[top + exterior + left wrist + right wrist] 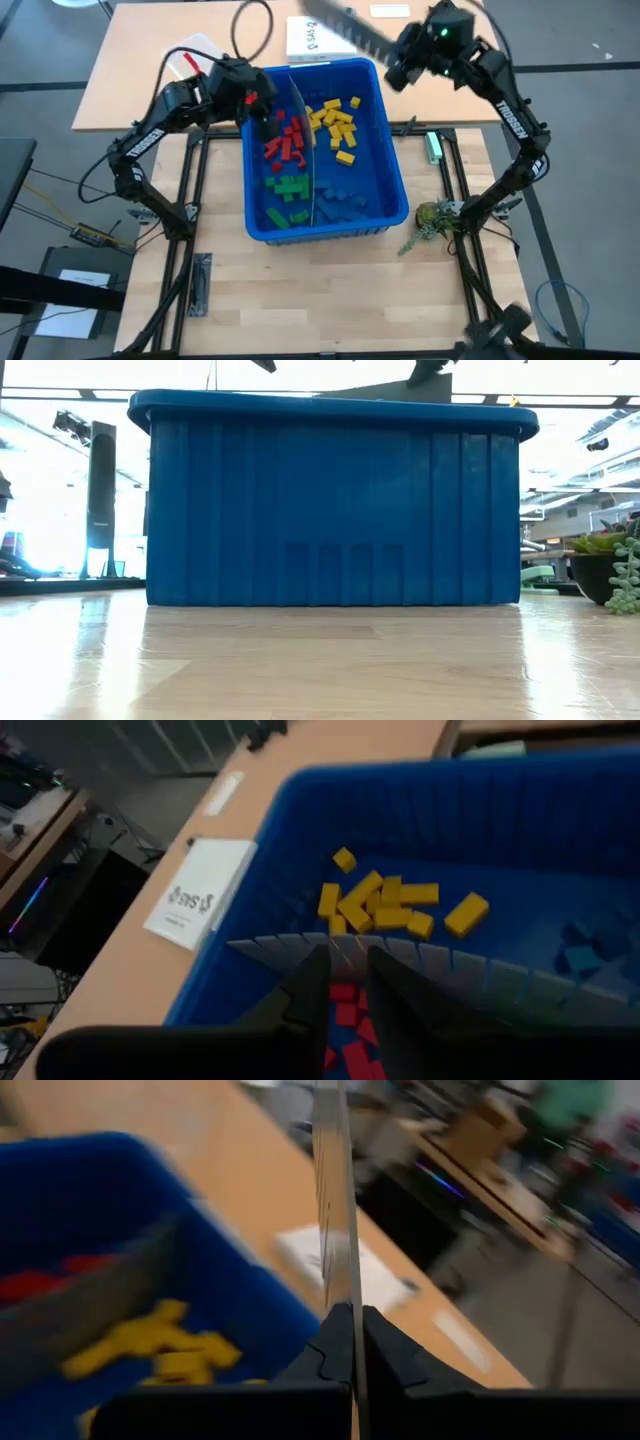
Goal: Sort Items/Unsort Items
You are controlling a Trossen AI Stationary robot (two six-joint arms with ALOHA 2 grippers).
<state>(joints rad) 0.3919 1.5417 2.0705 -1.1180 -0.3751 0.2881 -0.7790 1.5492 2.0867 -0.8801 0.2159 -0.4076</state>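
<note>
While right gripper [350, 1342] pinches divider [335, 1200] — blocks [305, 160] binned.

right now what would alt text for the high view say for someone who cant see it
A blue bin on a wooden table holds red blocks, yellow blocks, green blocks and blue blocks, grouped by colour around a grey divider. The left gripper reaches in over the red blocks; the right gripper holds a second divider sheet above the bin's far corner.
</note>
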